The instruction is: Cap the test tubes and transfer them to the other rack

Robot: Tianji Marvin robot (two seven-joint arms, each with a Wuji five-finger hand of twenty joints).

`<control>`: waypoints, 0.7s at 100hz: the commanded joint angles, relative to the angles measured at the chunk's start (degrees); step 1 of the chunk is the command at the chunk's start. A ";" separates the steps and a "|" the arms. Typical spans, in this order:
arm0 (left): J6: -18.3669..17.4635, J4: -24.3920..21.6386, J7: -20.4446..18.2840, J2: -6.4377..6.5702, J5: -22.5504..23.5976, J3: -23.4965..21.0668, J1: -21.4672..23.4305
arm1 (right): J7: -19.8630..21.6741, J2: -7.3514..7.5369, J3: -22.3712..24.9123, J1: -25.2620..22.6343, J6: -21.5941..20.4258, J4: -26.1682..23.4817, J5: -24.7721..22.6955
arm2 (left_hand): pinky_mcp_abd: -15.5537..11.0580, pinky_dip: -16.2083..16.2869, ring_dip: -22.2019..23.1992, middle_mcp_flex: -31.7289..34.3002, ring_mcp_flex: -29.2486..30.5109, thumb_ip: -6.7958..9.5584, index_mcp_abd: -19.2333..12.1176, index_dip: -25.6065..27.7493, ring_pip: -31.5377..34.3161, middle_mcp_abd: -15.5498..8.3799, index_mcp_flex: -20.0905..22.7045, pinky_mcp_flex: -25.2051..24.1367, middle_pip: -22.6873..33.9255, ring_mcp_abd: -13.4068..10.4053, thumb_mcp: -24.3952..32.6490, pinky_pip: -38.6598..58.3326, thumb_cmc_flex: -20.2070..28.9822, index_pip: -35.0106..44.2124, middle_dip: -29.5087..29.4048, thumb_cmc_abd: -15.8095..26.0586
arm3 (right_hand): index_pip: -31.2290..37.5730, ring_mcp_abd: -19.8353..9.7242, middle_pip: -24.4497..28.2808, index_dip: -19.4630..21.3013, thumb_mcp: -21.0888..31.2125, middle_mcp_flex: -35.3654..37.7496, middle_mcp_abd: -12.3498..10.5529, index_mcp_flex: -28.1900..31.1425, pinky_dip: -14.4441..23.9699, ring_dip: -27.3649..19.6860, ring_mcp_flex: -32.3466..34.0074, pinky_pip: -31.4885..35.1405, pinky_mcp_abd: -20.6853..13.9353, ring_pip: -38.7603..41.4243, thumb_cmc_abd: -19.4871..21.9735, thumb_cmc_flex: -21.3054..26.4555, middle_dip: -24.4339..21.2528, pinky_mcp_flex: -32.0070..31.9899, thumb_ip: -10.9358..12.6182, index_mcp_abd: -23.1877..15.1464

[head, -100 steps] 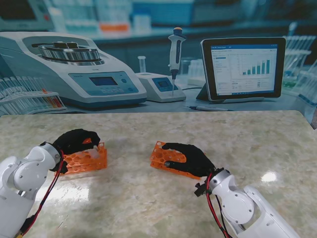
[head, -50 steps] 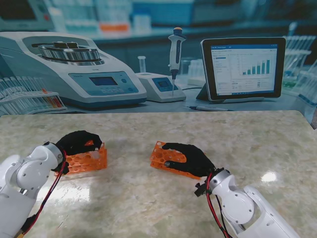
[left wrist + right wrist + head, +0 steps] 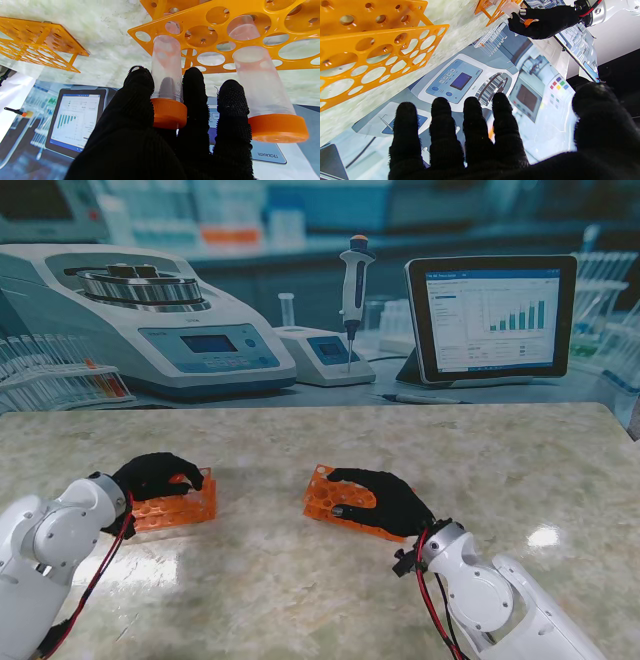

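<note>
Our left hand (image 3: 160, 140) is opening around the capped tube (image 3: 166, 75) — its long axis running straight along our fingers — right hand (image 3: 480, 140) open, empty.

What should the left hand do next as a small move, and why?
Probably lift straight up. The left hand has fingers on both sides of a capped tube that sits in the rack; the other rack has free holes.

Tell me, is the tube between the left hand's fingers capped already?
Capped. In the left wrist view an orange cap closes the tube, which sits in the rack between the left hand's fingers.
</note>
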 commanded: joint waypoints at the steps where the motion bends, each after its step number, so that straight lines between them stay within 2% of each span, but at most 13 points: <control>1: 0.16 -0.37 -0.31 0.18 -0.12 -0.13 0.19 | 0.19 -0.07 -0.18 -0.27 0.22 0.06 0.18 | 2.47 -2.59 -4.76 -1.90 -3.03 1.82 -2.21 -0.95 -3.54 0.68 -0.35 -2.52 1.39 -2.14 -1.84 -3.68 3.86 -2.10 -4.73 1.59 | -0.26 -1.23 0.05 -0.23 -1.12 -0.94 -0.70 -1.10 -0.88 -0.68 -1.69 -0.53 0.68 0.01 2.88 -0.17 -0.02 -0.91 0.43 0.21; 7: 0.13 -0.25 -0.05 0.12 -0.45 -0.06 0.11 | 0.21 -0.06 -0.18 -0.25 0.23 0.07 0.20 | 3.95 -5.14 -8.45 -3.11 -4.13 1.86 -2.28 -1.79 -6.64 0.54 -0.71 -4.69 1.60 -1.24 -2.63 -7.39 2.73 -4.09 -15.87 1.53 | -0.25 -1.28 0.05 -0.22 -1.12 -0.96 -0.78 -1.09 -0.88 -0.68 -1.72 -0.55 0.68 0.00 2.89 -0.18 -0.02 -0.94 0.43 0.09; 10: 0.13 -0.17 0.14 0.07 -0.74 0.01 0.06 | 0.20 -0.07 -0.18 -0.25 0.22 0.07 0.20 | 4.26 -5.88 -9.22 -3.55 -4.54 1.82 -2.35 -2.11 -7.70 0.62 -0.82 -5.24 1.54 -1.11 -2.77 -8.47 2.36 -4.76 -18.31 1.54 | -0.26 -1.31 0.05 -0.22 -1.12 -0.96 -0.74 -1.13 -0.87 -0.68 -1.73 -0.53 0.68 0.00 2.92 -0.19 -0.01 -0.91 0.43 0.05; 19: -0.06 0.20 0.83 -0.06 -1.49 0.28 -0.16 | 0.19 -0.07 -0.17 -0.26 0.18 0.08 0.22 | 4.75 -8.34 -12.17 -4.36 -5.36 1.76 -2.71 -3.17 -11.78 0.67 -1.10 -6.28 0.14 -0.41 -3.37 -11.92 0.85 -6.33 -20.56 1.61 | -0.27 -1.27 0.05 -0.23 -1.10 -0.96 -0.79 -1.16 -0.87 -0.67 -1.67 -0.53 0.67 0.03 2.88 -0.16 -0.01 -0.91 0.44 0.17; 26: -0.13 0.41 1.25 -0.14 -1.91 0.51 -0.34 | 0.18 -0.07 -0.15 -0.28 0.17 0.08 0.19 | 5.02 -9.04 -12.99 -4.55 -5.83 1.62 -2.81 -3.64 -12.95 0.66 -1.20 -7.07 -0.14 -0.33 -3.80 -12.89 -0.19 -7.07 -21.09 1.80 | -0.25 -1.24 0.04 -0.22 -1.12 -0.96 -0.72 -1.09 -0.86 -0.67 -1.64 -0.54 0.68 0.03 2.86 -0.20 0.00 -0.92 0.43 0.18; 53: -0.43 0.51 2.69 -0.46 -3.20 1.27 -0.88 | 0.16 -0.07 -0.02 -0.41 0.10 0.00 0.23 | 6.60 -15.37 -23.04 -6.21 -8.27 1.38 -2.86 -6.53 -24.13 0.51 -1.75 -11.94 -3.16 2.39 -4.54 -21.97 -4.53 -12.03 -25.80 3.44 | -0.28 -1.23 0.04 -0.23 -1.10 -0.96 -0.72 -1.16 -0.85 -0.68 -1.73 -0.54 0.67 -0.01 2.98 -0.27 0.00 -0.90 0.43 0.16; 70: -1.04 -0.56 3.01 -0.50 -2.95 0.94 -0.63 | 0.27 -0.05 0.01 -0.44 0.09 -0.02 0.29 | 6.87 -24.91 -35.30 -7.02 -12.17 1.37 -1.81 -8.71 -32.67 0.22 -2.38 -17.23 -5.36 3.95 -4.43 -35.05 -5.81 -15.01 -30.60 4.65 | -0.28 -1.37 0.02 -0.22 -1.10 -1.01 -0.79 -1.15 -0.83 -0.68 -1.73 -0.54 0.65 0.00 3.01 -0.31 -0.01 -0.91 0.43 0.01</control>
